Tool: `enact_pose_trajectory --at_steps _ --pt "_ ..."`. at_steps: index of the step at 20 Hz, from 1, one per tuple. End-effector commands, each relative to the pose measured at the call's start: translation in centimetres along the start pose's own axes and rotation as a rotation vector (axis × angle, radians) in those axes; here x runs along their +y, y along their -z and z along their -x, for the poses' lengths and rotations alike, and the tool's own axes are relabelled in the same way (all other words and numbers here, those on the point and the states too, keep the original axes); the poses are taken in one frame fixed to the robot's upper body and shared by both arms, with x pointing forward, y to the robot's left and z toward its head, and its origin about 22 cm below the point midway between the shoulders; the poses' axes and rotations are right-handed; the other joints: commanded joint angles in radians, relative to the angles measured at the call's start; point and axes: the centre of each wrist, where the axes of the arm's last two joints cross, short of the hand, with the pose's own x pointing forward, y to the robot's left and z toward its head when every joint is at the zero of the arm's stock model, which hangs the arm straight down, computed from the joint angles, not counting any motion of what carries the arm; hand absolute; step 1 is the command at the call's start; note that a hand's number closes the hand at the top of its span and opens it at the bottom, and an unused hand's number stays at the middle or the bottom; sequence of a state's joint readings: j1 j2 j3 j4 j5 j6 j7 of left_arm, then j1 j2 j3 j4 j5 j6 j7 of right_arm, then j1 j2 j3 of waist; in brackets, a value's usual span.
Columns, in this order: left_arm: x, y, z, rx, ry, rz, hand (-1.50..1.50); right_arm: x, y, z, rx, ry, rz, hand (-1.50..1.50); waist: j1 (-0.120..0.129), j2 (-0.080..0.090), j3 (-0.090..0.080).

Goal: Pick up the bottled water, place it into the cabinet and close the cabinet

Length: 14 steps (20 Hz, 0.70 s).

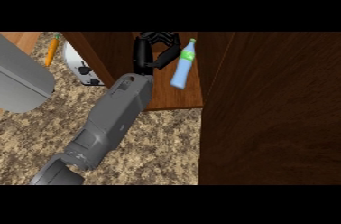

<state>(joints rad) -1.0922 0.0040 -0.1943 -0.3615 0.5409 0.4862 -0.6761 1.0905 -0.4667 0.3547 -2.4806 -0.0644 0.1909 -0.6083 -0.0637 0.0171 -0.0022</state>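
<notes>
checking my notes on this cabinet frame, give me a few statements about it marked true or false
1. The bottled water is inside the open cabinet, leaning rather than upright. True.
2. The left hand is curled round the bottle. False: its fingers sit beside the bottle, spread, with no clear grip on it.
3. An orange carrot lies on the counter left of the cabinet. True.
4. The cabinet door is closed. False: it stands open at the right.
5. The right hand is also reaching into the cabinet. False: no right hand shows in the head view.
</notes>
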Motion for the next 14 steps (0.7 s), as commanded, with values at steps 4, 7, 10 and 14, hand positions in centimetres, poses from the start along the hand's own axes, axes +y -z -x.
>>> enact_pose_trajectory --at_steps 4,7,10,14 --pt "-0.2 -1.0 0.4 -0.007 -0.107 0.047 1.5 0.7 1.1 -1.0 -0.036 0.012 0.012 -1.5 0.02 -0.013 0.001" --pt "-0.8 -2.1 0.1 0.041 -0.197 0.142 1.5 1.0 1.8 -3.1 -0.025 -0.001 0.006 -1.5 0.034 -0.019 0.0" --pt "-1.6 -4.4 0.2 0.085 -0.311 0.247 1.5 1.3 1.8 -1.9 -0.033 -0.01 0.006 -1.5 0.025 -0.021 0.0" --pt "-1.9 -8.9 0.9 0.128 -0.423 0.31 -1.5 1.7 1.8 -3.0 -0.017 -0.003 0.021 -1.5 0.041 -0.032 -0.001"
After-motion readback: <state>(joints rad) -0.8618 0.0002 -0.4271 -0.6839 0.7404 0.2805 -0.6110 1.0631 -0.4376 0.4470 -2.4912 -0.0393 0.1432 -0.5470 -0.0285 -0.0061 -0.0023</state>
